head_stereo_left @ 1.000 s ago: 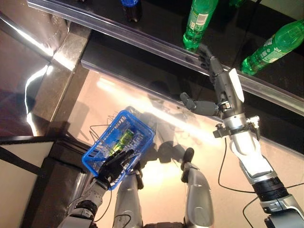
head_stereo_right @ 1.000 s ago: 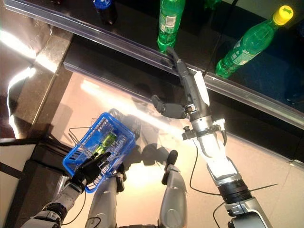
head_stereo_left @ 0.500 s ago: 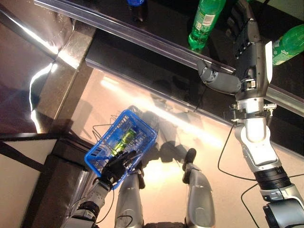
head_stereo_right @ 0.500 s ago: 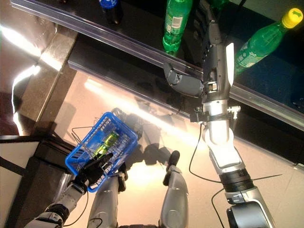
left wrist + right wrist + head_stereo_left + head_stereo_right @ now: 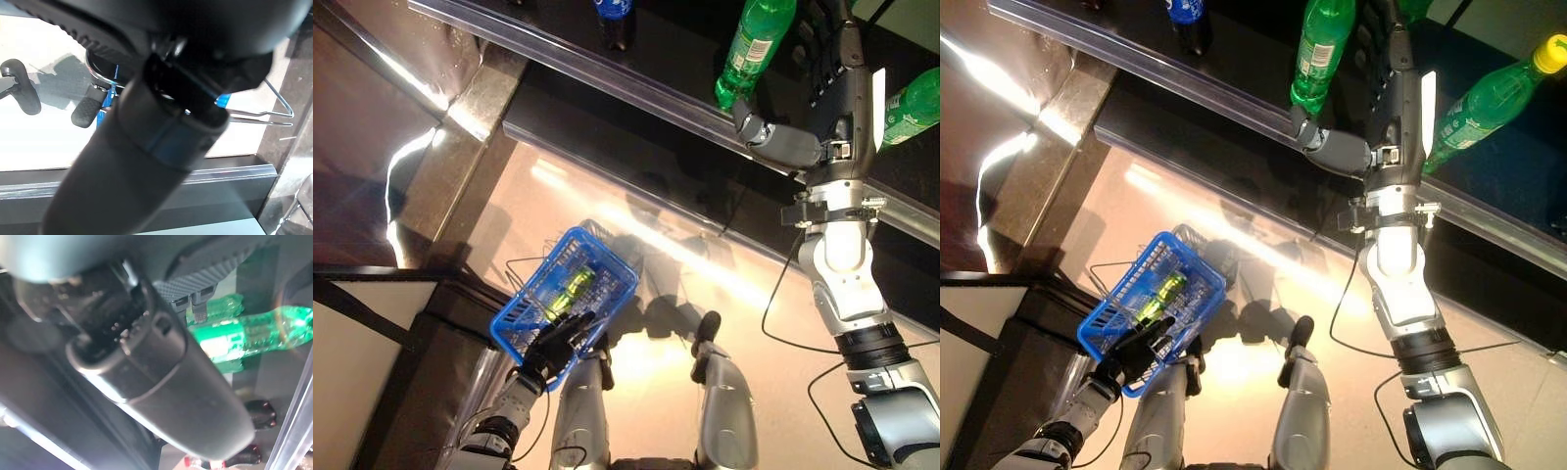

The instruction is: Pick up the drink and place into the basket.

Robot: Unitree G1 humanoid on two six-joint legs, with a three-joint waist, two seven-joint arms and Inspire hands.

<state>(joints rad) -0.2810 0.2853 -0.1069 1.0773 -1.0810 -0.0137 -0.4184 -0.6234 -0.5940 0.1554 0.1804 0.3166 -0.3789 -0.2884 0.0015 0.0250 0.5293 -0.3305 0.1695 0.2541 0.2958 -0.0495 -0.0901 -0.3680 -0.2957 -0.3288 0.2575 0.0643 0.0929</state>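
Note:
A green bottle [image 5: 754, 49] stands on the dark shelf, near its front rail; it also shows in the right eye view [image 5: 1320, 54] and the right wrist view [image 5: 244, 333]. My right hand [image 5: 837, 88] is open just right of the bottle, fingers straight and thumb [image 5: 1332, 149] reaching toward the bottle's base. I cannot tell if the thumb touches it. My left hand [image 5: 553, 343] is shut on the wire handles [image 5: 274, 115] of the blue basket [image 5: 607, 269], which hangs low at the left. A green drink [image 5: 570, 289] lies in the basket.
A second green bottle [image 5: 1489, 98] with a yellow cap stands on the shelf right of my right hand. A dark bottle [image 5: 612, 15] with a blue label stands further left. A shiny rail [image 5: 607, 83] runs along the shelf's front edge. A dark counter [image 5: 372, 352] lies at the lower left.
My right hand has risen from the rail's edge onto the shelf, beside the green bottle, with its thumb swung toward the bottle's base. The camera has shifted a little. The basket hangs as before.

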